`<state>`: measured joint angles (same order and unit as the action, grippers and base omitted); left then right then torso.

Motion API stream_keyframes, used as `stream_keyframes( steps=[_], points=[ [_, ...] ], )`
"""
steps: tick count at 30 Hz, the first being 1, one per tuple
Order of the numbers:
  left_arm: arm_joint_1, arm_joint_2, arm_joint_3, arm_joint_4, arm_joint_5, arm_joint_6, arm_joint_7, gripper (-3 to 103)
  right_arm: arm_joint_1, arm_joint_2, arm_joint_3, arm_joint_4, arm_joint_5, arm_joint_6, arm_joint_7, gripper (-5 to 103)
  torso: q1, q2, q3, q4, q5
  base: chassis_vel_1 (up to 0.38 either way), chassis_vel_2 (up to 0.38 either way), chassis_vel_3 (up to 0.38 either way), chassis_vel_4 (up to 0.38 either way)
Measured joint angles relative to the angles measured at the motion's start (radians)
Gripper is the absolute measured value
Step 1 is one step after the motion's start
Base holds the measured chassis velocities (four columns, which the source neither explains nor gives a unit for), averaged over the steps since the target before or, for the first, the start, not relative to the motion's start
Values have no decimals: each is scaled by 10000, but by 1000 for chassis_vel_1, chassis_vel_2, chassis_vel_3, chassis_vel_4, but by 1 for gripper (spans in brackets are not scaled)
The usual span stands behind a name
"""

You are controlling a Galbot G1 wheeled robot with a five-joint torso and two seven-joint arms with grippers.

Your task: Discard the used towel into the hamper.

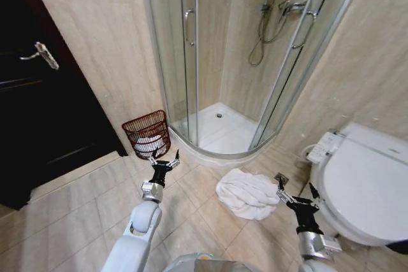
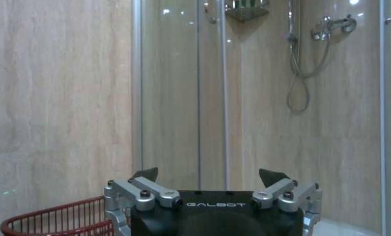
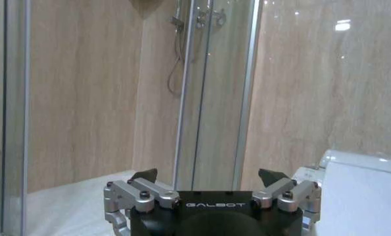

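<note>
lying on beige floor tiles (image 1: 83, 214): towel (image 1: 247, 193), hamper (image 1: 147, 133) near shower; both grippers spread.

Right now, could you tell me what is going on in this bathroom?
Nothing is being held yet. The white towel lies crumpled on the tiled floor between the shower stall and the toilet. The right gripper hangs open beside the towel, and the left gripper hangs open near the hamper, which stands against the wall by the shower. The towel has not been picked up.
</note>
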<state>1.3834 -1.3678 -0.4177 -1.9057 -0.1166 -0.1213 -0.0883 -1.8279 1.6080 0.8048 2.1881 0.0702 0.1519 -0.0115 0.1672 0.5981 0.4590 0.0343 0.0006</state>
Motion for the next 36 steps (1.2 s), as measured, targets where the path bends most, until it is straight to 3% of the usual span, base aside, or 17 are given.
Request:
stream_keyframes(
  steps=[12, 36],
  points=[
    [-208, -279, 122, 126, 149, 123, 25, 100, 360, 0, 320, 4, 242, -198, 112, 100, -1, 0, 0, 0, -7, -16, -42, 31, 26],
    [-380, -26, 61, 278, -156, 113, 40, 100, 566, 0, 143, 126, -74, -471, -37, 100, 0, 0, 0, 0, -6, -9, 6, 16, -11]
  ],
)
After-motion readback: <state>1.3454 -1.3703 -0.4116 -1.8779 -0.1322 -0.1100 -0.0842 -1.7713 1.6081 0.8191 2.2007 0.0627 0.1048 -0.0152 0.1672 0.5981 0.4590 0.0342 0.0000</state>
